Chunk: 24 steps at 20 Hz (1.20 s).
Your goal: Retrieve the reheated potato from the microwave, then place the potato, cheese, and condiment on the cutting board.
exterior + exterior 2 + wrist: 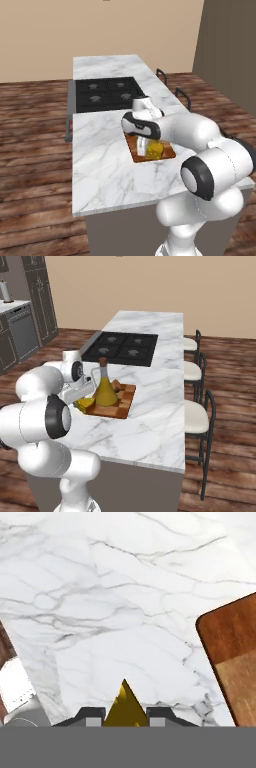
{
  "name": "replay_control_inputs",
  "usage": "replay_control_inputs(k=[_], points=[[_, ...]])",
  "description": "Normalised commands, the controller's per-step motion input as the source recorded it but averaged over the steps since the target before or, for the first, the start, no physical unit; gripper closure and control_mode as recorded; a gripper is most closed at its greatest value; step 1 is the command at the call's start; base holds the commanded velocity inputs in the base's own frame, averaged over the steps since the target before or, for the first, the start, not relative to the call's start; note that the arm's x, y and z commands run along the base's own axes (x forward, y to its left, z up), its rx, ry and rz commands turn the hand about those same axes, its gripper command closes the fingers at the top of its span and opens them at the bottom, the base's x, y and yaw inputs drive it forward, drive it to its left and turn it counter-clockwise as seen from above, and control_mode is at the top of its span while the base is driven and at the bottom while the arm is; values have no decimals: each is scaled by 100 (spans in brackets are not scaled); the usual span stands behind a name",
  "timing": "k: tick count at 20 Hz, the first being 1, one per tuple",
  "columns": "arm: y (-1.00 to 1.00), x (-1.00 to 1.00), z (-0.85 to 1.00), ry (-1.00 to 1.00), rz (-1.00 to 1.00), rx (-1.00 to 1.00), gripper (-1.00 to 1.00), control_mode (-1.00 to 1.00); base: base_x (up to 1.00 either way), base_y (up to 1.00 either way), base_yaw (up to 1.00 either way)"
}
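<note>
The checkered wooden cutting board (pixel 119 409) lies on the marble island. On it stands the mustard-yellow condiment (pixel 105 390) bottle, upright, with the small tan potato (pixel 116 385) just behind it. My gripper (pixel 83 399) hangs at the board's near-left corner, shut on the yellow cheese (pixel 86 403) wedge. In the hand view the cheese (pixel 124 708) pokes up as a dark yellow point between the fingertips of the gripper (pixel 125 716), and a corner of the cutting board (pixel 235 642) shows on the right. From the left base view the gripper (pixel 143 146) is over the cutting board (pixel 140 159). The microwave is out of view.
A black cooktop (pixel 125 346) sits in the island beyond the board. Stools (pixel 194 371) line the island's right side. White marble (pixel 102 160) stretches to the left of the board. Dark cabinets (pixel 22 331) stand at the far left.
</note>
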Motion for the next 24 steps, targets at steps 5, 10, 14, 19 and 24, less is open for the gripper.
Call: replay_control_inputs(k=[5, 10, 14, 19, 24], points=[[-20, 7, 0, 0, 33, 0, 100, -100, 0, 0, 0], [-17, 4, -6, 0, 37, 0, 100, -100, 0, 0, 0], [-15, 8, -7, 0, 34, 1, 100, -100, 0, 0, 0], [-9, 16, -12, 0, 26, 5, 100, -100, 0, 0, 0], [-5, 26, -15, 0, 18, 10, 100, -100, 0, 0, 0]])
